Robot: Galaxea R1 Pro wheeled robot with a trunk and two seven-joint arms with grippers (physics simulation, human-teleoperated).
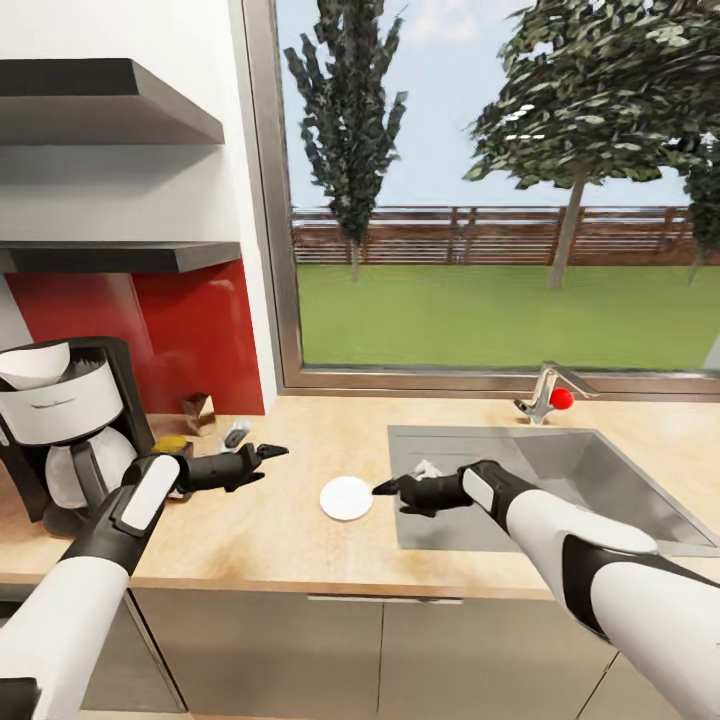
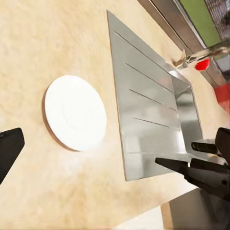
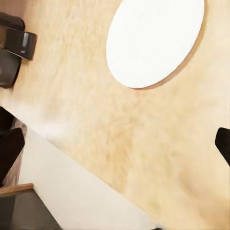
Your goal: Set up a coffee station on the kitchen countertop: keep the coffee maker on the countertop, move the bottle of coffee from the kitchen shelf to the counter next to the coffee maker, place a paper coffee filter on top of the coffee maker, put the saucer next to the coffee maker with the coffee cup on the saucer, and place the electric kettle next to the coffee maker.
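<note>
1. Lying flat on the countertop [image 1: 300,440] beside the sink's [image 1: 600,470] left edge, the saucer [image 1: 346,498] awaits pickup.
2. Right gripper [image 1: 385,487] hovers beside it, released, empty.
3. Left gripper [image 1: 270,452], jaws apart, idles near the coffee maker [image 1: 60,420].

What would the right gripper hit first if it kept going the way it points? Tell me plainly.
Most likely the white saucer: the right gripper points left along the countertop, its tips just short of the saucer's rim. It may hang slightly above the plate; height is hard to judge.
</note>
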